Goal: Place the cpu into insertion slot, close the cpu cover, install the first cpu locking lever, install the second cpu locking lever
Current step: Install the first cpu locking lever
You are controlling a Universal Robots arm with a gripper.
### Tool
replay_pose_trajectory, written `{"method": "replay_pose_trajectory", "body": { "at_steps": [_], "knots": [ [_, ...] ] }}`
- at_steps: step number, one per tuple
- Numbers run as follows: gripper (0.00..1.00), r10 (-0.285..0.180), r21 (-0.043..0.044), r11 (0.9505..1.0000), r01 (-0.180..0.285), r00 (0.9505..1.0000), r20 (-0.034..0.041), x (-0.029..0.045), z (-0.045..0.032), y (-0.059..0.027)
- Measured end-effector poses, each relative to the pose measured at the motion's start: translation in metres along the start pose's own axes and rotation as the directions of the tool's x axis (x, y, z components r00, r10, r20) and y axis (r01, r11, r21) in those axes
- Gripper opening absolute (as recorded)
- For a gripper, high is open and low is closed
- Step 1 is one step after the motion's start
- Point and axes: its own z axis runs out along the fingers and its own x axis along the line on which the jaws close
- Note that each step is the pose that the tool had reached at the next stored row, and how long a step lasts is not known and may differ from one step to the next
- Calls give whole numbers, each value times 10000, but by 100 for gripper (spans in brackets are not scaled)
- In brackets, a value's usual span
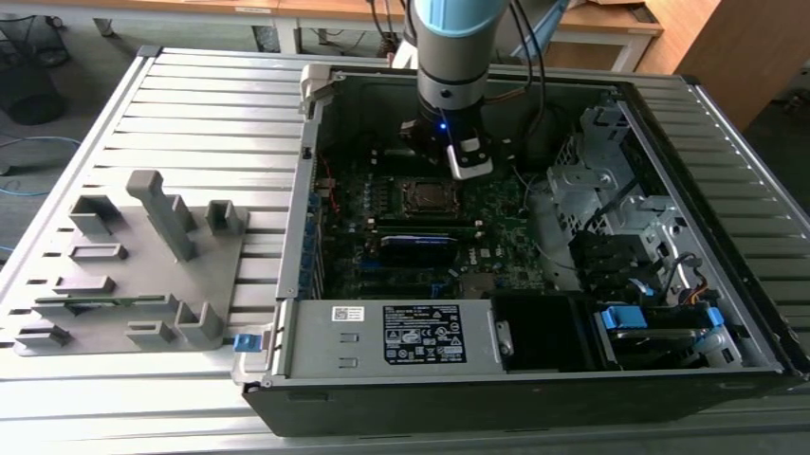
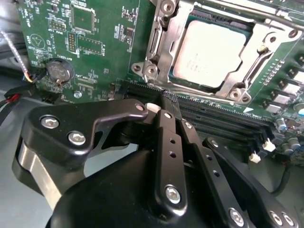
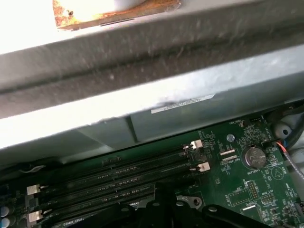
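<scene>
Second wrist view: the cpu [image 2: 209, 53] lies flat in the slot [image 2: 164, 35], its pale face showing through the window of the cover [image 2: 259, 47], which lies down over it. The tool [image 2: 170, 100] sits just beside the slot, its black fingers [image 2: 167, 137] brought together with nothing between them, the tips over the memory slots [image 2: 223, 114] that run along the slot's edge. A round coin battery [image 2: 58, 71] sits on the green board [image 2: 102, 52], well apart from the cpu. In the exterior view the arm [image 1: 450, 57] reaches down into the open case [image 1: 532, 389] on the slatted worktop [image 1: 203, 114], the tool [image 1: 471, 169] just beside the slot [image 1: 426, 195]. A grey fixture [image 1: 133, 265] stands on the worktop toward the exterior view's left.
</scene>
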Motion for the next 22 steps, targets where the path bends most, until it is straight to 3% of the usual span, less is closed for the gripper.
{"method": "replay_pose_trajectory", "body": {
  "at_steps": [4, 9, 11, 13, 16, 19, 22],
  "knots": [
    [11, 0, 0, 10000, 0, 10000, 0, -2, -49, 14],
    [11, -1, -1, 10000, 1, 10000, 0, -3, -51, 14],
    [11, -5, 55, 10000, 5, 10000, 6, -3, -53, 15],
    [11, -12, 174, 9998, 11, 10000, 5, -3, -51, 14],
    [11, -18, 431, 9991, 19, 10000, -16, -3, -52, 14],
    [11, -23, 767, 9971, 27, 10000, -50, -3, -51, 15],
    [11, -28, 1164, 9932, 38, 10000, -94, -3, -52, 14]
  ]
}}
